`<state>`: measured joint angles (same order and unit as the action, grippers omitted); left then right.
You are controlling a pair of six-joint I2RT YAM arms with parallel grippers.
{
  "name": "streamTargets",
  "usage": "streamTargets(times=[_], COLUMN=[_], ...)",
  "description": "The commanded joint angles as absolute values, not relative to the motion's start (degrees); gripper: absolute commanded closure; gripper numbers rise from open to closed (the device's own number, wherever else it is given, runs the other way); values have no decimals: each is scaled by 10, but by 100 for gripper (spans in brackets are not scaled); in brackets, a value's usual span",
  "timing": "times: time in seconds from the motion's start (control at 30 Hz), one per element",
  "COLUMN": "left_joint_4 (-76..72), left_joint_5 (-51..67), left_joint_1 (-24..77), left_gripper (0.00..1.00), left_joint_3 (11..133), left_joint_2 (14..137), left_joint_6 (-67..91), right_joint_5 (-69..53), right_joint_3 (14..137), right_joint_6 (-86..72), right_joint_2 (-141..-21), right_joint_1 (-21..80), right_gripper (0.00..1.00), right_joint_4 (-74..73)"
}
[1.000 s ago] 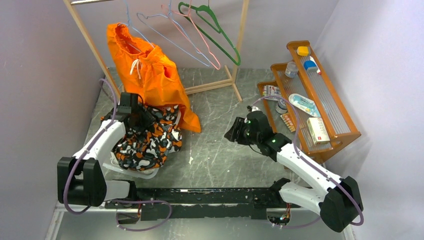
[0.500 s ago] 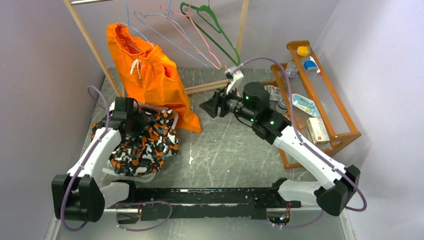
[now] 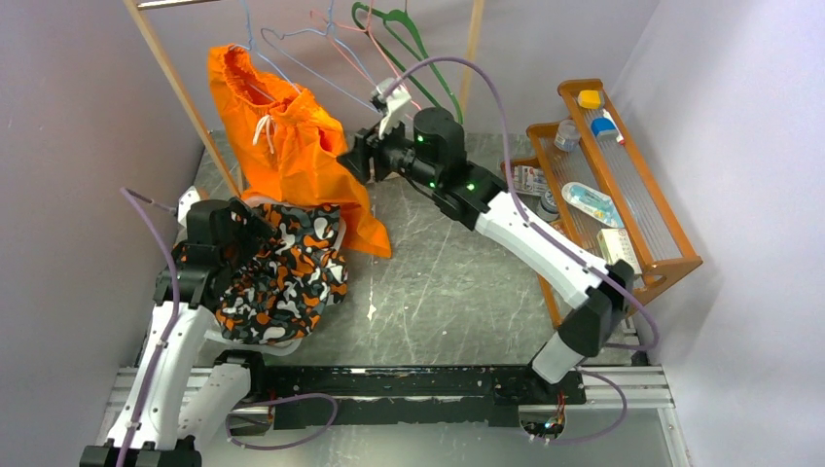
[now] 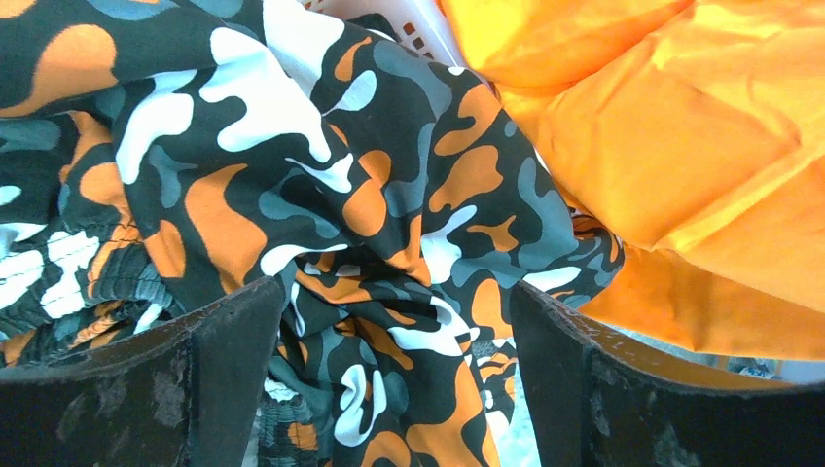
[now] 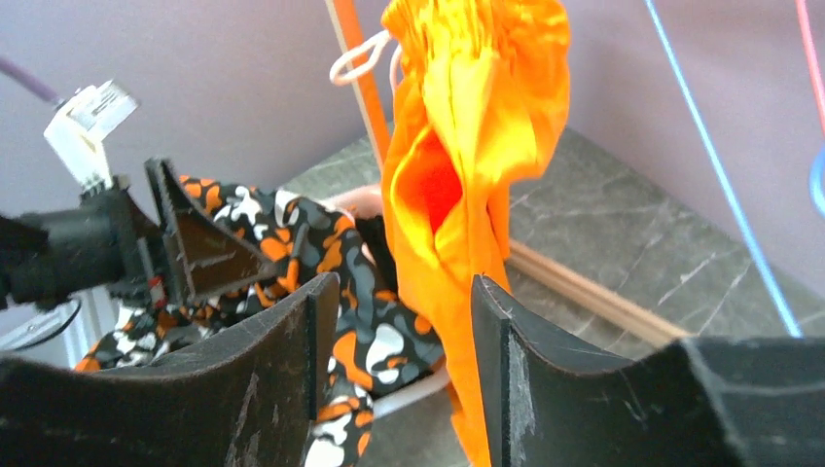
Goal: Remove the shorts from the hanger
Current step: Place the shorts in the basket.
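- Orange cloth is what the move turns on: the shorts [image 3: 287, 146] hang at the back left on the wooden rack [image 3: 178, 92]. The gathered waist is up on a thin hanger [image 3: 244, 27] and the legs droop to the table [image 3: 438, 282].
- My left tool [image 4: 389, 321] sits low beside their hem. Its jaws are spread wide over a camouflage garment [image 3: 282, 277] heaped in a white basket [image 3: 255, 337], with the cloth loose between them and nothing pinched.
- My right tool [image 5: 404, 292] is level with the middle of the shorts, just to their right. It points at them with its jaws partly apart and empty.
- I judge my right arm nearer the hung part. The long axis runs top to bottom, so the waist must lift up and off.
- A green hanger [image 3: 394, 24] and other wire ones crowd behind my right wrist.
- The table is grey and marbled, with a wooden shelf [image 3: 632, 185] of small goods at the far right. Lilac walls stand close around.
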<state>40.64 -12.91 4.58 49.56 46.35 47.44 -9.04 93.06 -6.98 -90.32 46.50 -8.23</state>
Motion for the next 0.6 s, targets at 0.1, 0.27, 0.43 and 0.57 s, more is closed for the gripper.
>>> streamTargets(times=[0.1, 0.27, 0.43, 0.57], left_joint_4=[424, 381, 368, 358], left_joint_5=[-149, -101, -103, -104], left_joint_1=[40, 40, 40, 40], left_gripper=[9, 9, 8, 7], left_joint_3=[510, 488, 455, 439], left_joint_2=[444, 424, 401, 373], left_joint_6=[421, 364, 342, 343], right_joint_5=[-103, -80, -140, -139], right_joint_3=[1062, 1171, 1322, 1380], right_joint_6=[-11, 13, 42, 48], right_joint_2=[-994, -1072, -1187, -1231], right_joint_1=[473, 474, 475, 478], right_gripper=[42, 36, 35, 34], right_joint_4=[-87, -136, -229, -247])
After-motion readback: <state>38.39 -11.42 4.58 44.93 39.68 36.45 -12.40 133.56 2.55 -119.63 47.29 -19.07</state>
